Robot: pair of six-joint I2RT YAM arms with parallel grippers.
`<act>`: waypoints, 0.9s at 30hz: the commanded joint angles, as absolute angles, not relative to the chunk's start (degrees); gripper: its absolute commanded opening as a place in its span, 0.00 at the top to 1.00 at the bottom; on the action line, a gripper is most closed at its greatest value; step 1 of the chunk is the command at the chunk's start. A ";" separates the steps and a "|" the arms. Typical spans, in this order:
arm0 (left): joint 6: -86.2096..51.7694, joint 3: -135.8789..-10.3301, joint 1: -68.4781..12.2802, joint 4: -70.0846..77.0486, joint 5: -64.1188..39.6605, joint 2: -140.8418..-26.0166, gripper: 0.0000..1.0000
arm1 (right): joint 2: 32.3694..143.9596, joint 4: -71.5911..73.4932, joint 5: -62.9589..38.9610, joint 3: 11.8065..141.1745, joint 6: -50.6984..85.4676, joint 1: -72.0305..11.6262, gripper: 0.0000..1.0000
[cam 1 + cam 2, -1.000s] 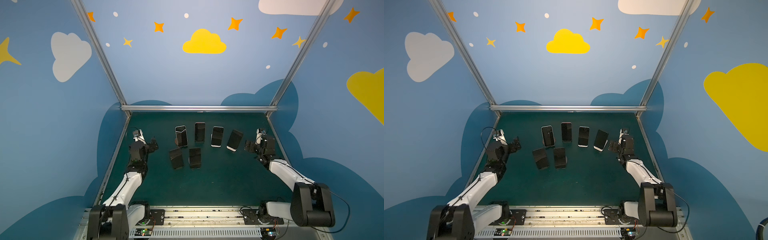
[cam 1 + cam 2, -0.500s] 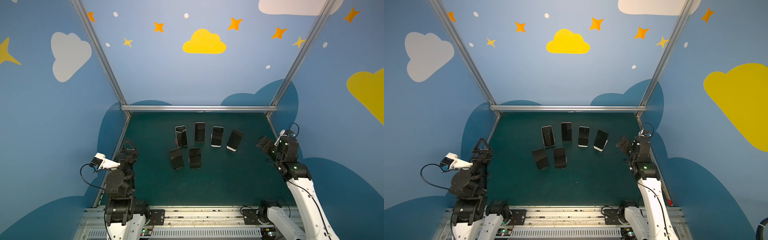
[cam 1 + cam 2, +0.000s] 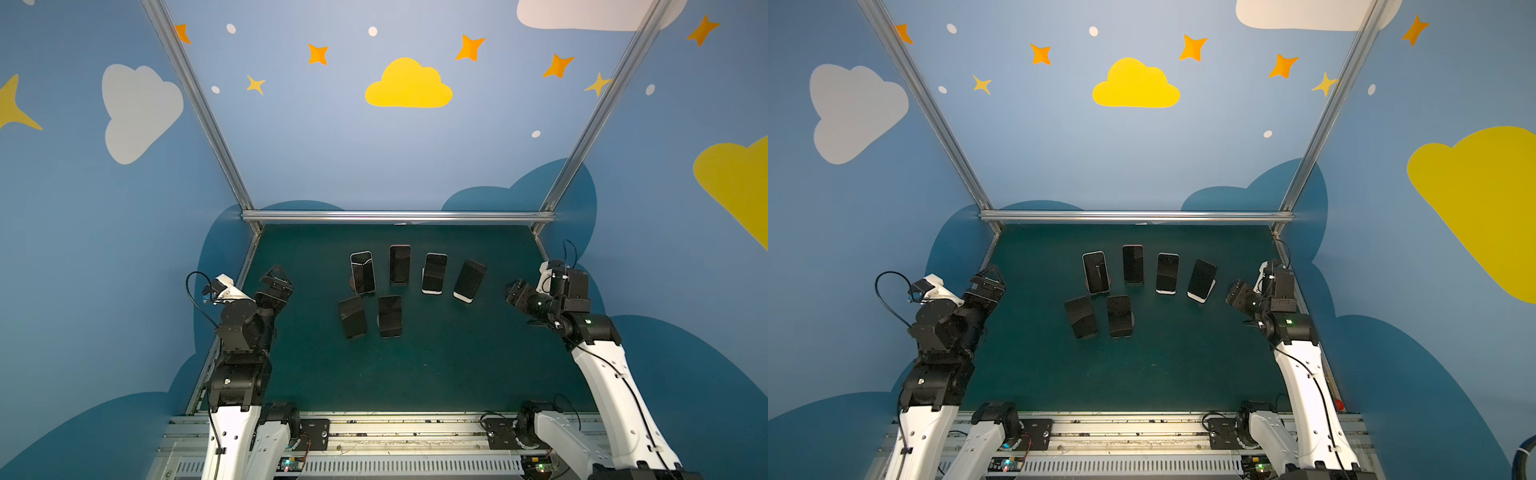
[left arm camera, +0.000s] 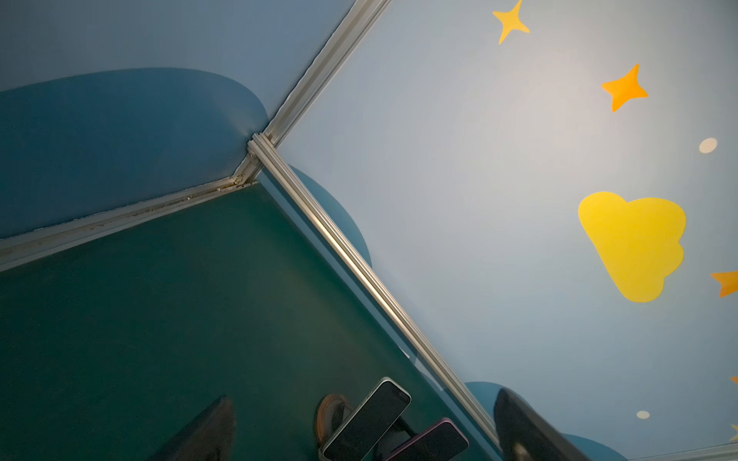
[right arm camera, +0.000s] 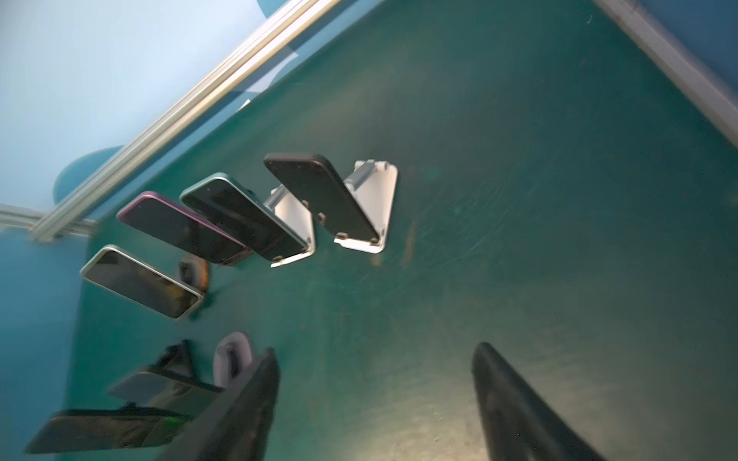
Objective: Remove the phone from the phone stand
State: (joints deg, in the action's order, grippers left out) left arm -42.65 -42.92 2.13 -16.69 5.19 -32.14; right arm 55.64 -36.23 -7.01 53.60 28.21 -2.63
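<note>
Two pincers hang with jaws apart and empty, left pincer and right pincer, flanking the green surface. Beyond the near pair of phones, the black phone leans on its white stand. Best to grip its long edges and lift clear of the lip.

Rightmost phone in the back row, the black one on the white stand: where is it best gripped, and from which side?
Take the black phone by its two long edges, upper half, probably from above. It leans back on the white stand, whose front hooks catch its bottom edge, so only top and sides are free. The right gripper is nearest.
</note>
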 commanded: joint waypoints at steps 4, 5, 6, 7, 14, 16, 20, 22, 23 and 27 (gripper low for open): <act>-44.87 -42.45 2.14 -24.58 2.56 -32.62 0.00 | 61.09 -42.41 -2.98 57.24 27.64 -17.59 0.16; -45.01 -42.75 2.11 -25.51 2.19 -33.10 0.00 | 61.28 -42.23 0.05 56.90 28.62 -21.88 0.14; -44.84 -42.80 2.12 -25.89 1.69 -33.43 0.00 | 61.34 -41.88 2.27 56.63 29.45 -25.52 0.12; -44.94 -42.65 2.14 -26.17 1.21 -33.73 0.00 | 61.86 -41.75 5.42 56.60 30.82 -29.65 0.10; -44.24 -42.10 2.13 -27.27 0.17 -34.25 0.00 | 71.86 -40.41 15.45 62.50 37.51 -50.78 0.06; -43.89 -42.14 2.16 -27.51 -0.20 -34.45 0.00 | 75.96 -40.42 14.98 66.15 38.05 -53.40 0.06; -43.57 -42.27 2.15 -27.83 -1.01 -35.07 0.00 | 84.91 -42.70 17.84 75.10 37.73 -56.97 0.06; -43.59 -42.17 2.12 -27.56 -1.58 -35.29 0.00 | 89.30 -44.35 18.54 79.50 38.26 -57.61 0.05; -43.57 -42.16 2.11 -27.30 -1.82 -35.33 0.00 | 91.58 -45.66 18.29 81.53 38.79 -57.73 0.04; -43.44 -42.10 2.12 -27.00 -2.20 -35.33 0.00 | 100.54 -55.12 18.63 92.78 44.54 -58.27 0.04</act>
